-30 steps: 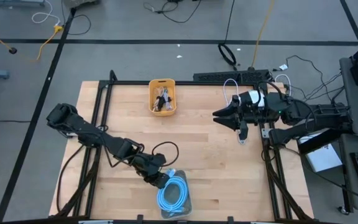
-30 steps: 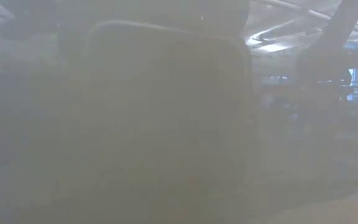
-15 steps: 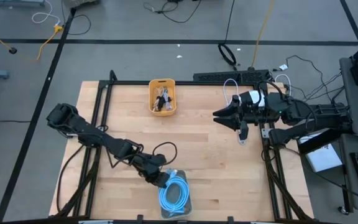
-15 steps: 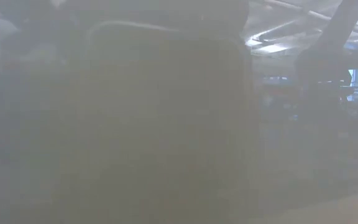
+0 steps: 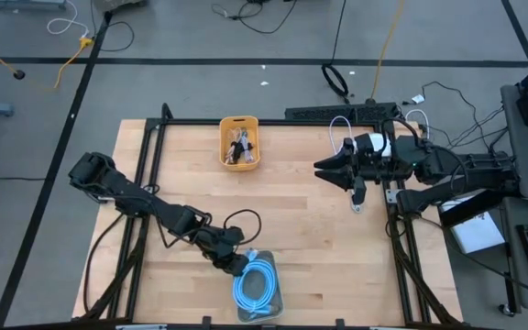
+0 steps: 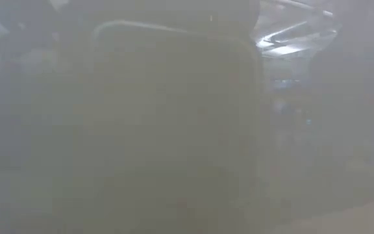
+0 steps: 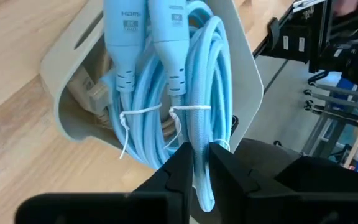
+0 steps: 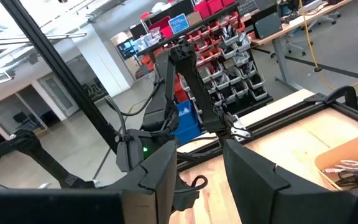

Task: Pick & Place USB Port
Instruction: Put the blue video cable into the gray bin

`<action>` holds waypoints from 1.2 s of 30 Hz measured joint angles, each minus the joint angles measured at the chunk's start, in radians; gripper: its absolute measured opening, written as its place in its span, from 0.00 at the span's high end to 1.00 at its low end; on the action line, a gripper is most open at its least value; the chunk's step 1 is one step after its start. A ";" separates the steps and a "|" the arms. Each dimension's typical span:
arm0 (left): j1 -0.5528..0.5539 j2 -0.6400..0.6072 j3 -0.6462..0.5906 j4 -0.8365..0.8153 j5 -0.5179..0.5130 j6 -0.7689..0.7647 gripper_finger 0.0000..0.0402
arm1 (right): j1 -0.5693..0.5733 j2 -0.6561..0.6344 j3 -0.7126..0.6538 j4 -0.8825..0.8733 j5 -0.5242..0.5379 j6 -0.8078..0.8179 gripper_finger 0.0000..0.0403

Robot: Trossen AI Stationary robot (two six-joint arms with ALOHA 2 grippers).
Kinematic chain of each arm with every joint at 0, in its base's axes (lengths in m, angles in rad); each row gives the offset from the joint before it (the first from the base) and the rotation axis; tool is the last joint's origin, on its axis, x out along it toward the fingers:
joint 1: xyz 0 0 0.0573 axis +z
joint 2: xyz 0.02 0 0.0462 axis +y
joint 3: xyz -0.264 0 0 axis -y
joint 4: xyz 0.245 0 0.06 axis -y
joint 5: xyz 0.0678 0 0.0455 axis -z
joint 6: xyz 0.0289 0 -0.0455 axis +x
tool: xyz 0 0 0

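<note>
A light-blue cable coil, bound with two white ties and ending in two plugs marked HDMI, lies in a pale grey tray near the table's front edge. My left gripper is at the coil's far-left end, opening around one strand. My right gripper hangs open above the table's right side, holding nothing. A USB port does not show as such. The low view is fogged over. My left gripper is letting go of one strand at the coil's looped end between its two fingers, opposite the plugs. The fingers slant down from the table's left and stand on either side of the strand. The rest of the coil lies in the tray.
A yellow bin with small dark cables and plugs stands at the far middle of the table. A black cable loop sticks out over the wood from my left arm. Bare wood stretches between the bin and the tray.
My left gripper has sunk a little over the tray with the coil's end. The coil has kept its place in the tray.
</note>
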 joint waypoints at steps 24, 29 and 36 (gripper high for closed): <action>0.001 0.000 0.000 0.006 -0.042 0.005 0.44 | 0.000 0.000 0.000 0.000 0.000 -0.010 0.69; 0.006 0.000 0.000 0.037 -0.044 0.030 0.43 | 0.000 0.000 0.000 0.000 -0.002 -0.013 0.69; 0.046 -0.008 0.055 0.053 -0.042 0.101 0.43 | 0.000 0.000 0.000 0.000 -0.004 -0.014 0.69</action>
